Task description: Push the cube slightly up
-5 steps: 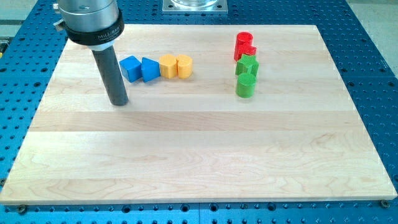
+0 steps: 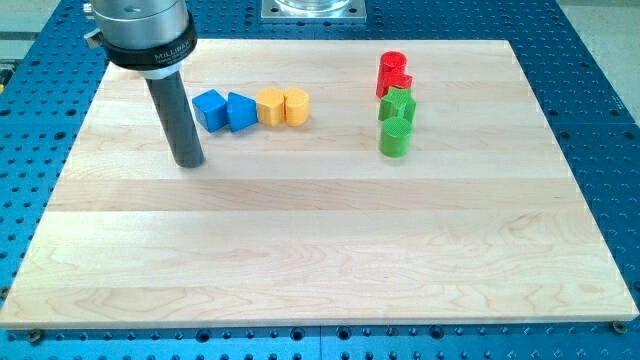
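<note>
The blue cube (image 2: 209, 109) sits at the surface's (image 2: 320, 250) upper left, touching a blue block (image 2: 242, 111). My tip (image 2: 188, 163) (a bare rod end effector, no jaws) is near its 7 o'clock. Light, rigid, probably slippery: push its 6 o'clock face squarely.

Pale wooden board (image 2: 320, 260) on blue perforated metal bench (image 2: 600, 120); even, bright light

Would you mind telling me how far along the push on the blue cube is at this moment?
Nothing looks done yet: the blue cube sits at the left end of its row, touching the other blue block. In hand: my tip stands below and to the view's left of the cube, apart from it. Left: get under the cube and nudge it slightly toward the view's top.
</note>
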